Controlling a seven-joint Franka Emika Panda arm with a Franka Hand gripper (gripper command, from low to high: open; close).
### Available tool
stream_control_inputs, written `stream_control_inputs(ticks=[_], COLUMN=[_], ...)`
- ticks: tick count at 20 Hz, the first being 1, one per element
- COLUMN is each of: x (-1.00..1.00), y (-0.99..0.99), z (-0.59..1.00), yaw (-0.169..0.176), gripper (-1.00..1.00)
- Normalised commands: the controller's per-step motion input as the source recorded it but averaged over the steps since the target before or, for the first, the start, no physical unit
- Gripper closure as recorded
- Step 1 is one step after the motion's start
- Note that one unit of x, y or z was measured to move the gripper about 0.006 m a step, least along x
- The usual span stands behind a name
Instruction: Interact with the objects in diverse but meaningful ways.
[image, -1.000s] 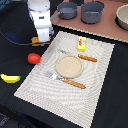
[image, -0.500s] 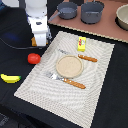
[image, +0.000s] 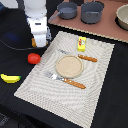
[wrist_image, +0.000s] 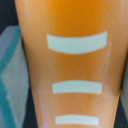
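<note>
My gripper (image: 39, 43) hangs over the far left corner of the placemat (image: 95, 85) and is closing on the orange ridged bread-like block (image: 40, 41). The block fills the wrist view (wrist_image: 75, 65), orange with pale stripes. The red tomato-like fruit (image: 33, 58) lies just in front of the gripper, off the mat. The yellow banana (image: 10, 78) lies further to the exterior view's left on the dark table. The small yellow box (image: 81, 44) stands on the mat's far side.
A tan plate (image: 68, 65) sits mid-mat, with an orange-handled knife (image: 84, 57) behind it and a fork (image: 67, 80) in front. Two grey pots (image: 67, 9) (image: 92, 11) and a bowl (image: 122, 17) stand on the brown surface at the back.
The arm at the orange block has shifted slightly down. The other objects have not moved.
</note>
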Motion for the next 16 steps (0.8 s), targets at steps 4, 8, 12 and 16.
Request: stream_control_inputs(ticks=[4,8,12,16], x=[-0.72,-0.35,-0.06,0.60], y=[0.02,0.03,-0.04,-0.42], z=[0.95,1.00,1.00,0.85], yaw=[0.017,0.006,0.000,0.000], gripper=[1.00,1.00,1.00,1.00])
